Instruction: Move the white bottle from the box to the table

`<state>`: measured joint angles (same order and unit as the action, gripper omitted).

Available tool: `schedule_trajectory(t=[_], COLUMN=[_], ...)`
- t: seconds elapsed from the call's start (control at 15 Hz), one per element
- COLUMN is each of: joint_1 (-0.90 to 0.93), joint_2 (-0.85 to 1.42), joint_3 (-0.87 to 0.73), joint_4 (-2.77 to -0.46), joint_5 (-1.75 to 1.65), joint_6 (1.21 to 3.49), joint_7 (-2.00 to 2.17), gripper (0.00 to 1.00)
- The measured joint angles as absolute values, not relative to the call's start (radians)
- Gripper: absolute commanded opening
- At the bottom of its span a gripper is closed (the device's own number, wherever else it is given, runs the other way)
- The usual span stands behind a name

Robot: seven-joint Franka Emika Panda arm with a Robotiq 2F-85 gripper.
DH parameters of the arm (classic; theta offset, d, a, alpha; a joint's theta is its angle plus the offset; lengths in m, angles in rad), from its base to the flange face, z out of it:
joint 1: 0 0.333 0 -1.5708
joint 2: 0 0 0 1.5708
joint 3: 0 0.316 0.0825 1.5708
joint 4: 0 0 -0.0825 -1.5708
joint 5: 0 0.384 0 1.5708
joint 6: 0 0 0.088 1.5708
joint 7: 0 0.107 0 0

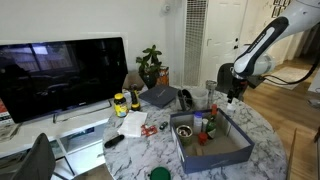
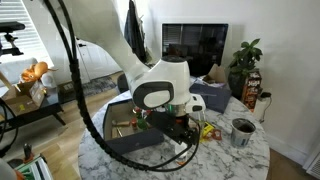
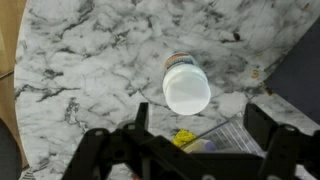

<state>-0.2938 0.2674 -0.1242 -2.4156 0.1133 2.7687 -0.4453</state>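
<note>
My claw (image 3: 200, 112): fingers apart, holding nothing.
White bottle (image 3: 187, 88): stands on the table (image 3: 80, 60), close to my claw.
Box (image 1: 222, 155): on the table, near me.

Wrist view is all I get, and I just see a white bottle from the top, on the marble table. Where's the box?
Observer: The box is on the same table, close beside the gripper. Both exterior views show it.
Operator: Is anything inside?
Observer: Yes, a dark round bowl looks to sit inside it, at one end.
</note>
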Motion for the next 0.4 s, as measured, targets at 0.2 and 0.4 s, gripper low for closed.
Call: schedule_trajectory(t=[0.2, 0.4], joint_1=[-0.290, -0.282], joint_2=[0.184, 0.027], joint_3=[-0.123, -0.124], joint_4=[-2.447, -2.523], joint_5=[0.099, 0.071], joint_6=[2.768, 2.760], joint_7=[-0.447, -0.475], gripper=[1.00, 1.00])
